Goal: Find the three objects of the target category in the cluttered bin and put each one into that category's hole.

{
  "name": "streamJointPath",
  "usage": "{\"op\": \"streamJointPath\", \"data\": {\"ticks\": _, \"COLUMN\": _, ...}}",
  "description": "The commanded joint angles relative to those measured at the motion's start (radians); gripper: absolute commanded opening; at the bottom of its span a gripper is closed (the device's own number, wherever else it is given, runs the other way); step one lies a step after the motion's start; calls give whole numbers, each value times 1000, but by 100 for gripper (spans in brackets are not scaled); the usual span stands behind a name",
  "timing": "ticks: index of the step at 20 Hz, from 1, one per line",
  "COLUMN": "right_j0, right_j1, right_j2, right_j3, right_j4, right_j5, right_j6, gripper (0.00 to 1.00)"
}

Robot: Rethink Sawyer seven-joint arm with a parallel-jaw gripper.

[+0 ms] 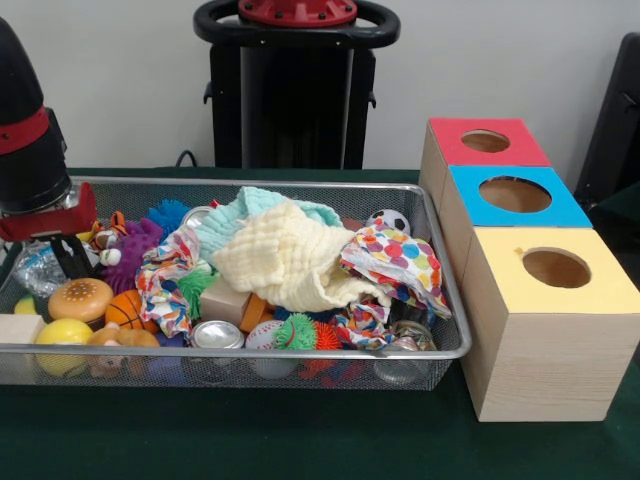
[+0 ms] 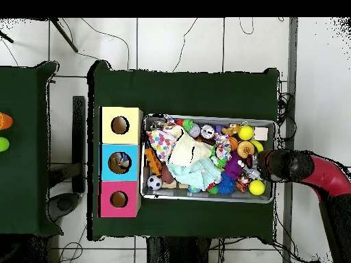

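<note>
Hanging at the left end of the silver wire-mesh bin [image 1: 440,345], the red and black arm is showing only its wrist in the front view; the gripper [image 1: 72,255] is dipping among the toys, and it is closed, but whether it is holding anything cannot be told. Beneath it are lying a brown toy burger [image 1: 81,298], a small orange basketball [image 1: 126,309] and a yellow ball [image 1: 63,333]. A cream muslin cloth [image 1: 285,262] and a polka-dot cloth [image 1: 405,262] are covering the bin's middle, with a small soccer ball [image 1: 390,221] at the far rim. Beside the bin are standing three wooden boxes with holes, topped red [image 1: 487,142], blue [image 1: 515,194] and yellow [image 1: 556,268].

Looking from overhead, the arm [image 2: 322,171] is reaching over the bin's right end on the green surface [image 2: 185,85]. Something is showing inside the blue-topped box [image 2: 120,162], so one item is probably sorted already. The search is seemingly under way; the next move is calling for a clear grasp on one target-category toy, which the pictures are not identifying.
</note>
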Motion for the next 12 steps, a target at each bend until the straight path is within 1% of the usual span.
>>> {"op": "streamJointPath", "data": {"ticks": 1, "right_j0": 0, "right_j1": 39, "right_j2": -43, "right_j3": 31, "right_j4": -52, "right_j5": -10, "right_j6": -154, "gripper": 0}}
{"op": "streamJointPath", "data": {"ticks": 4, "right_j0": 7, "right_j1": 28, "right_j2": -47, "right_j3": 27, "right_j4": -48, "right_j5": 12, "right_j6": -153, "gripper": 0}}
{"op": "streamJointPath", "data": {"ticks": 12, "right_j0": 11, "right_j1": 12, "right_j2": -53, "right_j3": 36, "right_j4": -40, "right_j5": 33, "right_j6": -145, "gripper": 0}}
